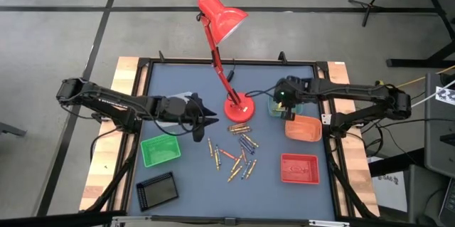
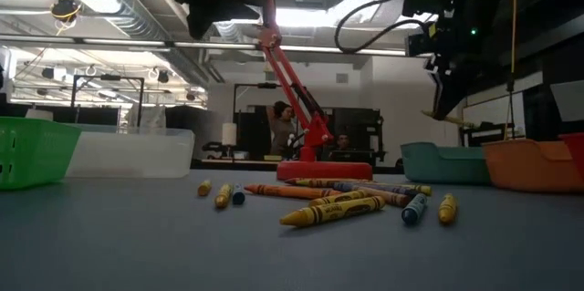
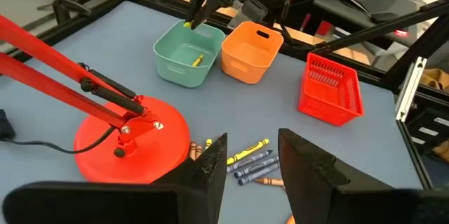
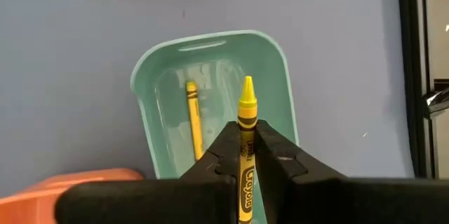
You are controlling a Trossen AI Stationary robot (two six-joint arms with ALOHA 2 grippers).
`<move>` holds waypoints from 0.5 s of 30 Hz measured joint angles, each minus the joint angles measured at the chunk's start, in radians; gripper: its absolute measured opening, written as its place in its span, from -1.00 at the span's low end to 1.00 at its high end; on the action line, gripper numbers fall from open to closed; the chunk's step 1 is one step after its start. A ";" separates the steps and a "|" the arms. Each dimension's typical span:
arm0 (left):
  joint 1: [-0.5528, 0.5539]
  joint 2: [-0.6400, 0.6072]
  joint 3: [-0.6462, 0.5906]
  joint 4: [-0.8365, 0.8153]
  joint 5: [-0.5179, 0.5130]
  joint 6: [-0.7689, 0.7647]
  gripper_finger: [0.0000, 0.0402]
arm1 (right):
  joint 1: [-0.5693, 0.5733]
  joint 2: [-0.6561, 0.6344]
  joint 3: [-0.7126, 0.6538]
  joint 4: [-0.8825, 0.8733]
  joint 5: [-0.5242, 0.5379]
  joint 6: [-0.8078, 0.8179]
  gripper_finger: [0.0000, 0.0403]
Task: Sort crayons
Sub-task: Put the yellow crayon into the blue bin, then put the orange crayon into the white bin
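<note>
Two dark jointed arms, black cables, green indicator lights.

my right gripper (image 4: pixel 244 155): dark, holding a yellow crayon (image 4: pixel 245 129) with black lettering | tray below (image 4: pixel 272 62): teal, one yellow crayon inside (image 4: pixel 193 122) | neighbouring trays: orange (image 1: pixel 303 129), red (image 1: pixel 299 169), green (image 1: pixel 161 150) | lamp (image 1: pixel 222 15): red | tabletop (image 1: pixel 185 77): blue-grey

Six trays: green (image 1: pixel 161 150), clear white, black (image 1: pixel 157 191), teal (image 4: pixel 210 97), orange (image 1: pixel 303 128), red (image 1: pixel 299 168). Two yellow crayons at teal tray: one inside (image 4: pixel 193 122), one gripped (image 4: pixel 246 147). One lamp (image 1: pixel 222 20). Loose crayon pile (image 1: pixel 238 154), count unclear.
</note>
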 joint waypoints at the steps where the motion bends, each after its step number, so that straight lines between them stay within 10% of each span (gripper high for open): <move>1: -0.003 0.001 0.000 0.000 -0.003 0.000 -0.45 | -0.005 0.000 0.000 0.000 0.000 0.000 -0.88; 15: -0.008 0.247 0.001 0.253 0.144 0.076 -0.45 | -0.033 0.000 0.000 0.001 -0.001 0.000 -0.50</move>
